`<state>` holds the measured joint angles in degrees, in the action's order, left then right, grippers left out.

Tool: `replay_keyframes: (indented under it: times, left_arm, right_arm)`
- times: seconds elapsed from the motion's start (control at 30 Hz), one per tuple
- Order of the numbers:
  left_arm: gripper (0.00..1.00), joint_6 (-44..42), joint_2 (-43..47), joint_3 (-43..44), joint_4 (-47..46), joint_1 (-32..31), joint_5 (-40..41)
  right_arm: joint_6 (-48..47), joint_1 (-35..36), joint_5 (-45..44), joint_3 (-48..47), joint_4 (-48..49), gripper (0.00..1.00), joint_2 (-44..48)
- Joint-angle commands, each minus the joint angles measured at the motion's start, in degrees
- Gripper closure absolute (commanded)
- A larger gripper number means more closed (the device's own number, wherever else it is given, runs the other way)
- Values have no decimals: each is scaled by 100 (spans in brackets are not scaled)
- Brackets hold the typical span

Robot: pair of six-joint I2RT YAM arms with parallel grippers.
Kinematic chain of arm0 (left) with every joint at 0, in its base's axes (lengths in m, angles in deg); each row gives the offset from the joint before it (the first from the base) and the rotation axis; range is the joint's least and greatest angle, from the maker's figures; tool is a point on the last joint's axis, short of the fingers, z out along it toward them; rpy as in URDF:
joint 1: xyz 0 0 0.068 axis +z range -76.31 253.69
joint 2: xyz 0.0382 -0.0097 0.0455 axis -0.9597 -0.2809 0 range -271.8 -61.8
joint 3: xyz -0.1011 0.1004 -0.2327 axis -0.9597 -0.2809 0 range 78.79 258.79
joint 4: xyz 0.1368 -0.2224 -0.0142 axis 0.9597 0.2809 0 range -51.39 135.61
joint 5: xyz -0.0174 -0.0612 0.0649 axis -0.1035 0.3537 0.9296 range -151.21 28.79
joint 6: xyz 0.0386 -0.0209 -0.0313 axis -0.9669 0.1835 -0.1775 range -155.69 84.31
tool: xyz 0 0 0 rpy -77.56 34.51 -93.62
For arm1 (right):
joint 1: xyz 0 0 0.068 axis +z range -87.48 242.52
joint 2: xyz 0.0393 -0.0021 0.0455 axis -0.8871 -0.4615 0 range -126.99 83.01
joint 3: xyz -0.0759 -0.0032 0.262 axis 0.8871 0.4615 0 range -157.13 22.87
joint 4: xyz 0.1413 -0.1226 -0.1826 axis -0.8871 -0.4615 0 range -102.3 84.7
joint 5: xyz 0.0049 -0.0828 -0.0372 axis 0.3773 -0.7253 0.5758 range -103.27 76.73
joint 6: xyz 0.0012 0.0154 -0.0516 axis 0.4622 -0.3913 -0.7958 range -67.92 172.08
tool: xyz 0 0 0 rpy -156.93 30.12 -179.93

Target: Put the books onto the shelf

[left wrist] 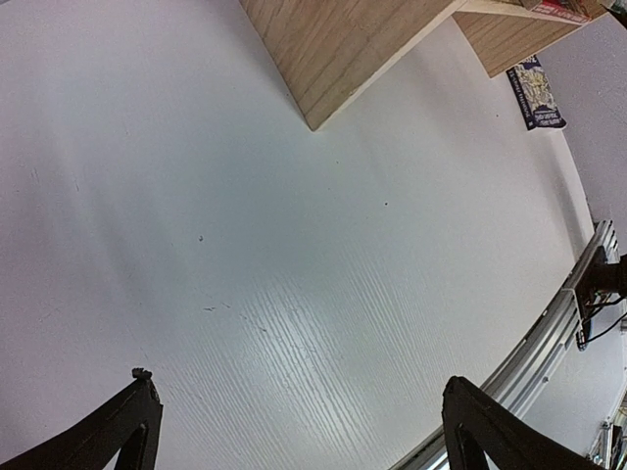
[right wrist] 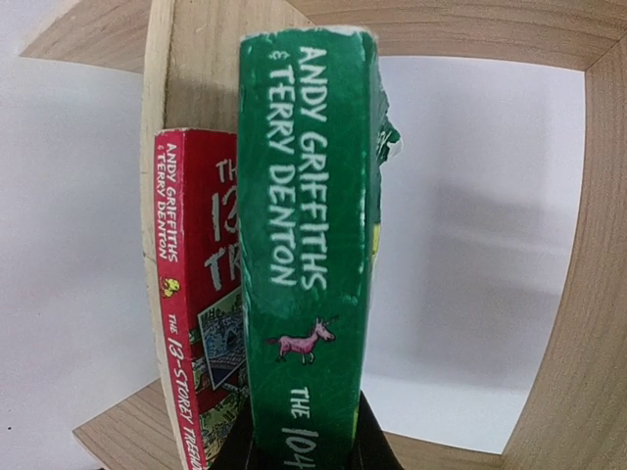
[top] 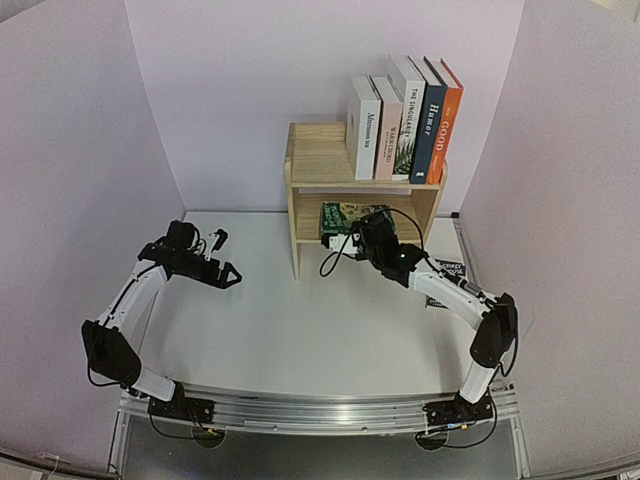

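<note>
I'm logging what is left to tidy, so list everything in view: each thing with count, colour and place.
shelf: one, light wood, two tiers, back of the table
upright books: five, white, pale pink, white with green plant, navy, orange; on the shelf top, right end
red book: one, red, lower tier, beside the green book
green book: one, green, lower tier, held by the right gripper
dark book: one, dark, flat on the table right of the shelf
table: one, white
left gripper: one, black, open, over bare table
right gripper: one, black, shut on the green book
</note>
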<state>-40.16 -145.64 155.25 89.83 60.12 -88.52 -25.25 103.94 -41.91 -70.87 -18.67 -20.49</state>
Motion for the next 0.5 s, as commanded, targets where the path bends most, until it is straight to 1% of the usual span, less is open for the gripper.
replay_keyframes:
  times: [0.0, 0.47]
  left_arm:
    - [0, 9, 191, -20, -140, -4, -55]
    - [0, -4, 160, -43, -144, -5, -43]
  right_arm:
    - [117, -153, 134, -43, 67, 100, 2]
    - [32, -278, 286, -289, -279, 100, -262]
